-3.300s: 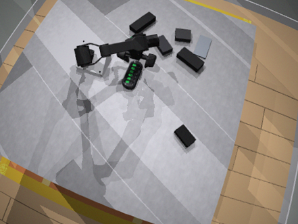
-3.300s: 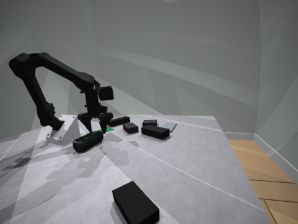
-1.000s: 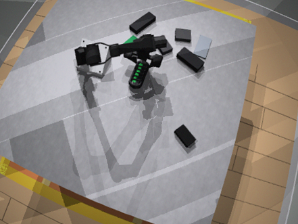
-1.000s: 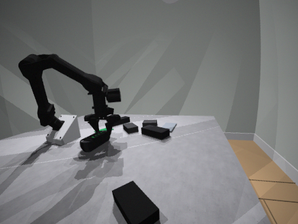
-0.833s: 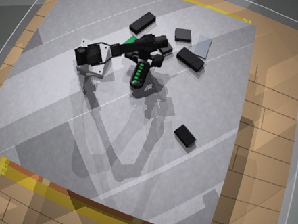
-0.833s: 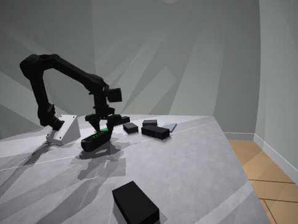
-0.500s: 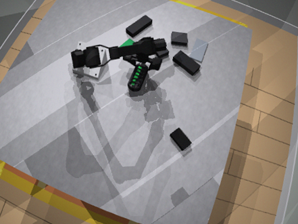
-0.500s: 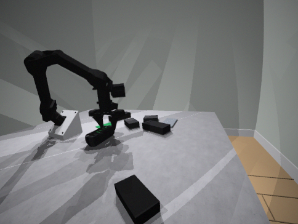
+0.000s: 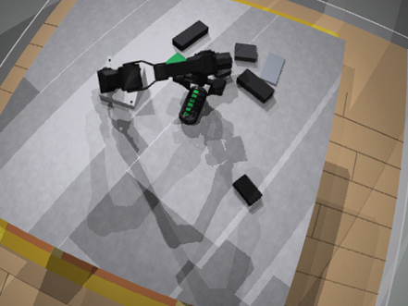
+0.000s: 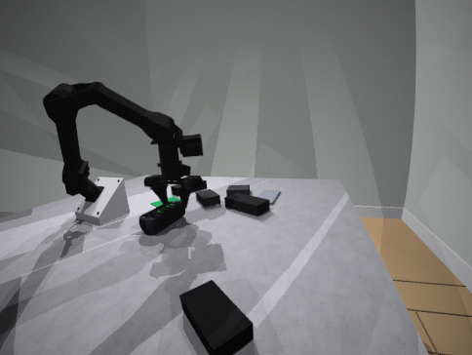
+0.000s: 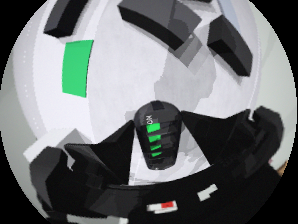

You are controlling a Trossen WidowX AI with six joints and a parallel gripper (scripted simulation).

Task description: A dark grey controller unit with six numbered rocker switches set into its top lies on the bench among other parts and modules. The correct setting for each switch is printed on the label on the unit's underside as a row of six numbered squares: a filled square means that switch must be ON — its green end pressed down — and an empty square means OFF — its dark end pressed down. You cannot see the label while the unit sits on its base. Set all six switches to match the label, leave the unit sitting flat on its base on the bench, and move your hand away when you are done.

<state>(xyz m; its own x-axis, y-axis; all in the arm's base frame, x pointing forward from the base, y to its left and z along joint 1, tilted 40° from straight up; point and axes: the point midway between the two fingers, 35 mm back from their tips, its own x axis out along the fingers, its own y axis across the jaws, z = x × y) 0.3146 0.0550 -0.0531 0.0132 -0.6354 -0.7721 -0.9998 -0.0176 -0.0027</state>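
Note:
The dark grey controller unit (image 9: 190, 106) (image 10: 161, 216) (image 11: 157, 137) lies lengthwise in the middle of the bench, its row of rocker switches facing up with several green ends showing. My gripper (image 9: 202, 88) (image 10: 172, 196) (image 11: 157, 117) comes down from above and is shut on the unit's far end, one finger on each long side. In the side view the near end sits at or just above the bench; I cannot tell if it touches. The underside label is hidden.
A flat green patch (image 9: 175, 59) (image 10: 156, 204) (image 11: 77, 67) lies behind the unit. Black blocks (image 9: 190, 34) (image 9: 245, 52) (image 9: 255, 85) and a light grey plate (image 9: 272, 68) lie at the back right. Another black block (image 9: 247, 190) (image 10: 216, 317) lies nearer the front. The arm's white mount (image 9: 126, 100) (image 10: 104, 202) stands at the left.

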